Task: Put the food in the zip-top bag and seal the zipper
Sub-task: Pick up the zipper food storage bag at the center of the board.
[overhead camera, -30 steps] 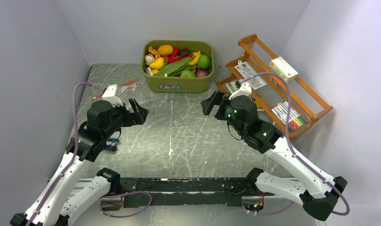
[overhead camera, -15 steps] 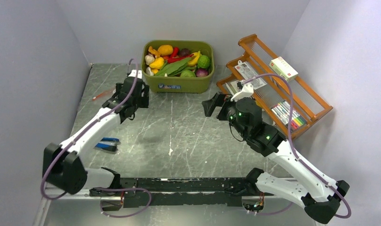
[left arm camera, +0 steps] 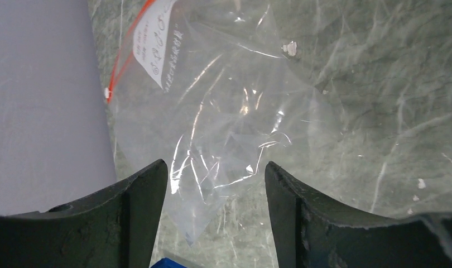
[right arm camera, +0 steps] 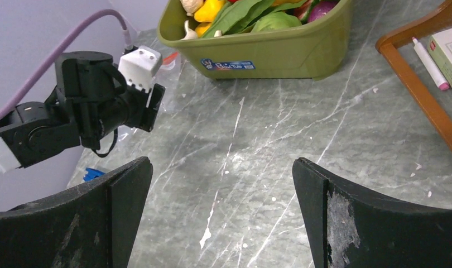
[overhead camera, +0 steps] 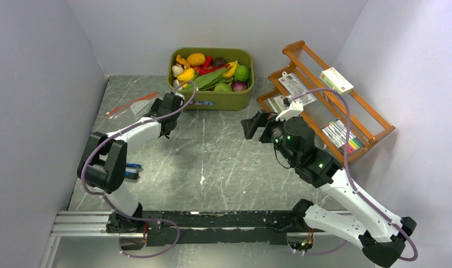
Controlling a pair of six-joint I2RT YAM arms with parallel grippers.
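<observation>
Bag (left arm camera: 229, 128) lies flat on the desk (overhead camera: 212, 162) at far left, between the wall and the tub (overhead camera: 212, 99). Food (overhead camera: 212, 75) is all in the tub, none bagged.

Left fingers (left arm camera: 137, 218) are at the bag, spread apart with a clear gap and nothing gripped. In the wrist view the bag sits straight ahead, its near corner pointing into the gap (can't tell if it touches).

Key relation: the zipper (left arm camera: 129, 61) is the far-left edge of the bag as seen from the left fingers, on the wall side. From above it runs diagonally, near-left to far-right. So the fingers face the closed end, and the mouth opens away from them and away from the tub.

Right fingers (right arm camera: 115, 218) are wide apart, empty, hanging mid-desk well away from the bag. Left arm is clearly nearer.

My read: the pick is the left arm's job. A pinch here takes the bottom end, and the mouth would then need turning toward the tub.
</observation>
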